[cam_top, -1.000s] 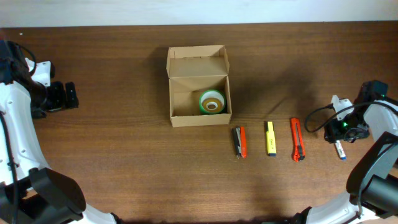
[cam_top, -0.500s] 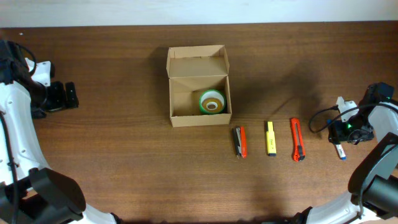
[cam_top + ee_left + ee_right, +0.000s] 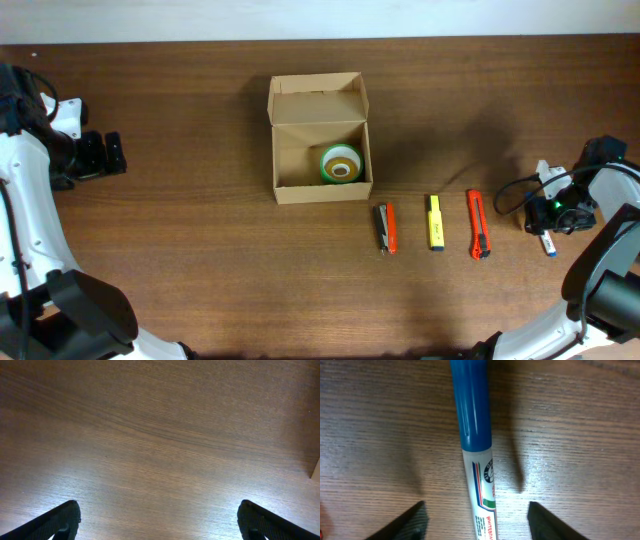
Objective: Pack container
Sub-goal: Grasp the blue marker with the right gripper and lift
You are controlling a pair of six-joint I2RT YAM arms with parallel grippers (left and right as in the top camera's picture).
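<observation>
The brown cardboard container [image 3: 320, 140] stands open at the table's centre, its lid flap folded back; a green tape roll [image 3: 341, 164] lies inside at the right. My right gripper [image 3: 548, 224] is open and low over a whiteboard marker [image 3: 477, 455] with a blue cap; the marker lies on the table between the two fingers [image 3: 481, 522], apart from both. My left gripper [image 3: 108, 153] is open and empty at the far left, over bare wood [image 3: 160, 520].
An orange-and-black stapler [image 3: 385, 228], a yellow highlighter [image 3: 435, 221] and an orange cutter [image 3: 478, 224] lie in a row in front of and right of the box. The box's corner shows at the left wrist view's right edge [image 3: 316, 467].
My right gripper has shifted slightly forward and settled over the marker. The left arm and the box have not moved.
</observation>
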